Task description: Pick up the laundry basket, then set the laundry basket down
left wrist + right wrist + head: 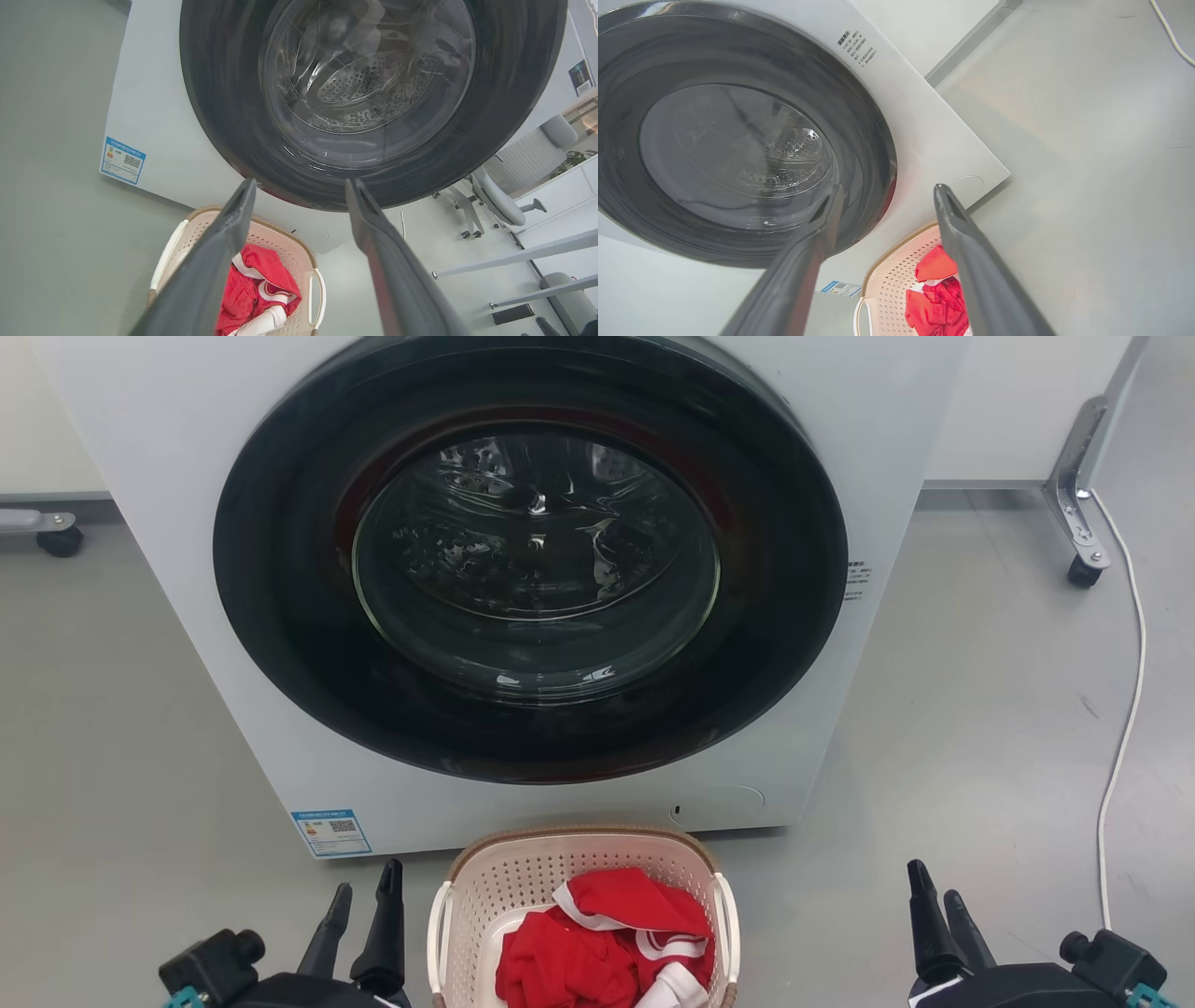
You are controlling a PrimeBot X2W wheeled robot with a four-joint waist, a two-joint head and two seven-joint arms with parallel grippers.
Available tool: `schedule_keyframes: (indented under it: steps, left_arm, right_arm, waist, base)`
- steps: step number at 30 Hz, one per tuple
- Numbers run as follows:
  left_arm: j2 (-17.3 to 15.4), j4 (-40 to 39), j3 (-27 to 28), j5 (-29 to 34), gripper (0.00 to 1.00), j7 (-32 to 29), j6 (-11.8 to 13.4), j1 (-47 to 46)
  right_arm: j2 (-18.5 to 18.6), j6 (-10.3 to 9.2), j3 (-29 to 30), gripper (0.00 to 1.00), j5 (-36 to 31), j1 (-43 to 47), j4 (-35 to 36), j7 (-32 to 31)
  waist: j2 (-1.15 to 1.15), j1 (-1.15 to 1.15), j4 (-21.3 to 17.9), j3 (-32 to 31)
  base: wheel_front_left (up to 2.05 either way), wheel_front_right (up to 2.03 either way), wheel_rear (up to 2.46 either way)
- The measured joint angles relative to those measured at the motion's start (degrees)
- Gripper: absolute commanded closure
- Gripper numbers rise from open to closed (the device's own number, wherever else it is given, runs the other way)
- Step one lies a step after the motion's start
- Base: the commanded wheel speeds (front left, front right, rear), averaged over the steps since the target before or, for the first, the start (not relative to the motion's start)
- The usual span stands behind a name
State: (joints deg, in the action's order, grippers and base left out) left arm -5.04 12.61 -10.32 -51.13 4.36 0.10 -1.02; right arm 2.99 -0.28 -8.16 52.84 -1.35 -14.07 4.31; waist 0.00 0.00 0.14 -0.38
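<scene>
Laundry basket (495, 896) sits on the floor (980, 756) before the washing machine (187, 523), red-and-white clothes (607, 943) heaped inside. Left gripper (366, 877) and right gripper (934, 880) flank it, both spread wide, empty.

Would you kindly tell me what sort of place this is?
Probably a laundry corner in an office or lab: a white front-loading washing machine, a cream perforated plastic laundry basket holding red clothes, and grey office chairs.

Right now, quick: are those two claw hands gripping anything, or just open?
Left gripper: open, holding nothing, just left of the laundry basket.
Right gripper: open, holding nothing, off to the basket's right.
</scene>
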Motion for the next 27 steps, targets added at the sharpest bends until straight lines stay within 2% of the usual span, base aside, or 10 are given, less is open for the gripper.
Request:
schedule_keyframes:
  steps: [12, 27]
  left_arm:
    - [-1.2, -1.6, -2.6, 12.2, 0.00, 2.5, 1.8, 0.0]
    - [-1.7, -3.6, -4.5, 24.6, 0.00, 5.5, 3.9, 0.3]
  right_arm:
    - [0.5, -1.78, -2.7, 0.00, -10.1, 0.4, 1.5, 2.4]
    - [1.0, -3.79, -5.5, 0.00, -22.4, 0.9, 4.0, 5.6]
  waist:
    - [0.00, 0.00, 0.0, -0.4]
    - [0.00, 0.00, 0.1, -0.5]
  base:
    - [0.00, 0.00, 0.00]
    - [0.00, 0.00, 0.00]
